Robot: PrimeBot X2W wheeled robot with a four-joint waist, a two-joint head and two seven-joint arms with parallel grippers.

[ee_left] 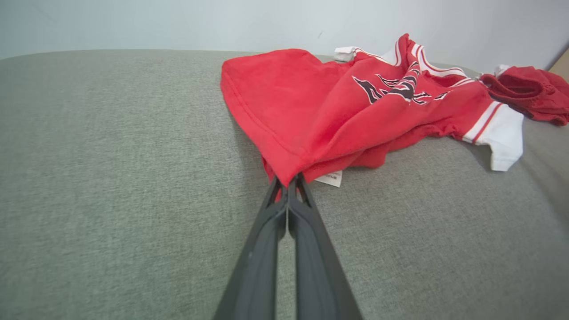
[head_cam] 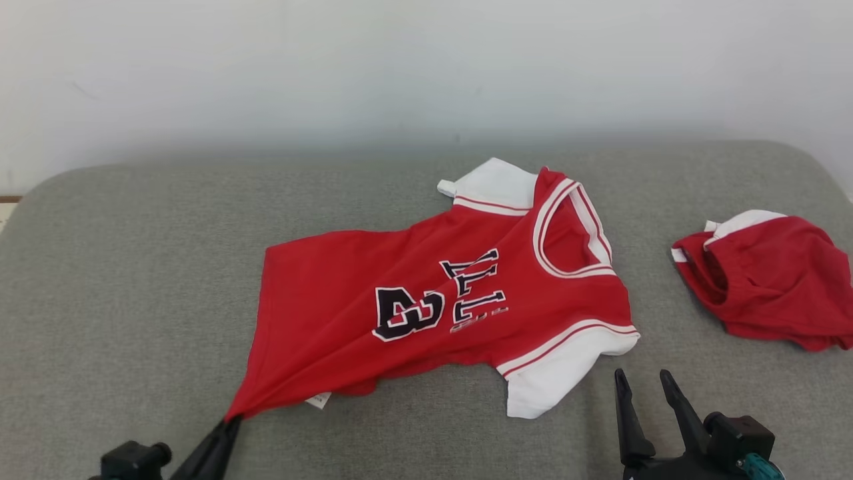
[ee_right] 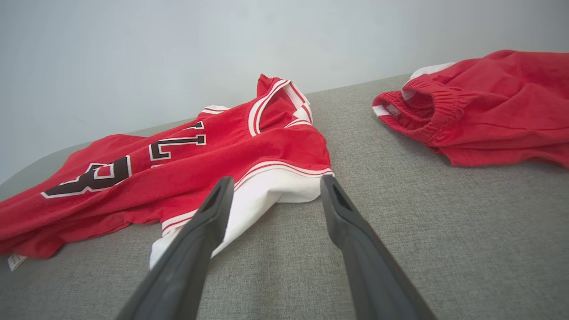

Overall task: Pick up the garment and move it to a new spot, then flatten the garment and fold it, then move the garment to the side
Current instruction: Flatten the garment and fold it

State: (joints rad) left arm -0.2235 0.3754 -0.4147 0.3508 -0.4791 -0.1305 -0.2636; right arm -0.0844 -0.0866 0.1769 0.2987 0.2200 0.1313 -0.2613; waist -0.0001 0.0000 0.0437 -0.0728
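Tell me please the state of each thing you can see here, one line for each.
jersey, lying front up, wrinkled, one hem corner pulled into a point.
left gripper, shut on that hem corner.
right gripper, open, holding nothing, beside the white sleeve.
second red garment, crumpled, apart from the jersey.
care label, sticking out under the hem.
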